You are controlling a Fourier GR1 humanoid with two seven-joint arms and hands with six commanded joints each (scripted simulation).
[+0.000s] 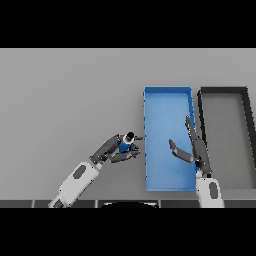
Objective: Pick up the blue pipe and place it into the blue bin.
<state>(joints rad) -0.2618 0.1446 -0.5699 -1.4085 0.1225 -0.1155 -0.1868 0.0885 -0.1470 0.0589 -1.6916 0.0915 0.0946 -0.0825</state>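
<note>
I see left hand (116,148) over grey table (65,95), fingers curled round blue pipe (125,142), dark end of pipe pointing up toward me. Pipe held just left of blue bin (168,90), outside its wall. Whether pipe is lifted off table, I can't tell. Right hand (192,147) over bin's right half, fingers straight, thumb spread left, holding nothing. Black bin (223,90) sits just beside blue one, furthest right.
</note>
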